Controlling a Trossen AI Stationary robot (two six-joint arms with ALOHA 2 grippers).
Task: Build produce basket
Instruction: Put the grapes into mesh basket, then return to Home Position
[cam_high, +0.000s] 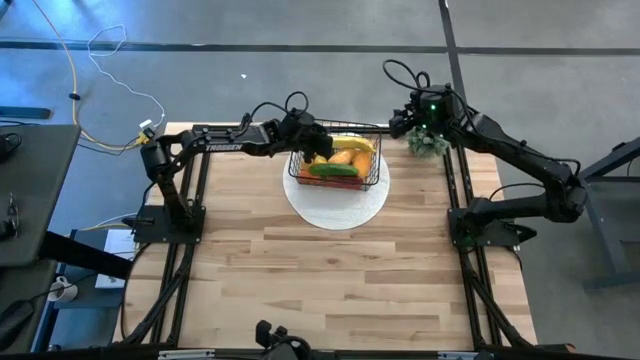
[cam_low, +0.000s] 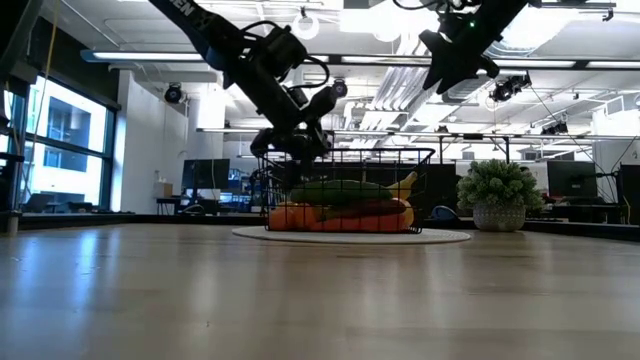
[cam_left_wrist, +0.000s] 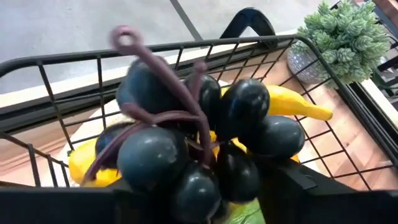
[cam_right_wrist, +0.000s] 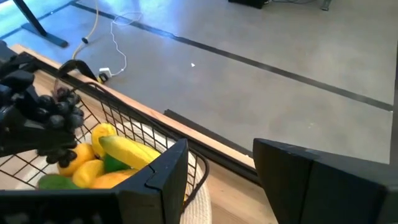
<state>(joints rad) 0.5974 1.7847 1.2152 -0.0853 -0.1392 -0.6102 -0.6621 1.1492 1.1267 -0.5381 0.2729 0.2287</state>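
The black wire basket (cam_high: 372, 166) stands on a round white plate (cam_high: 335, 212) near the table's far edge. It holds a yellow banana (cam_high: 352, 143), a green cucumber (cam_high: 333, 170) and orange fruit (cam_low: 300, 218). My left gripper (cam_high: 312, 142) hangs over the basket's left part, opening around a bunch of dark purple grapes (cam_left_wrist: 186, 143). The right wrist view also shows the grapes (cam_right_wrist: 53, 118) above the basket (cam_right_wrist: 124, 118). My right gripper (cam_right_wrist: 221, 186) is open and empty. It is raised high (cam_low: 455, 60) to the right of the basket, above the plant. My left gripper is opening with the grape bunch between its two fingers (cam_left_wrist: 311, 193), which are by the bunch's lower berries (cam_left_wrist: 199, 186). It comes slanting down from the table's left. The bunch is lifted clear above the fruit in the basket, and its stem loop (cam_left_wrist: 127, 38) points away from the gripper.
A green bushy plant in a pot (cam_high: 430, 143) stands at the far right corner, just right of the basket (cam_low: 497, 190). Bare wooden table (cam_high: 330, 290) spreads over the whole near half. Cables lie on the floor beyond the far edge.
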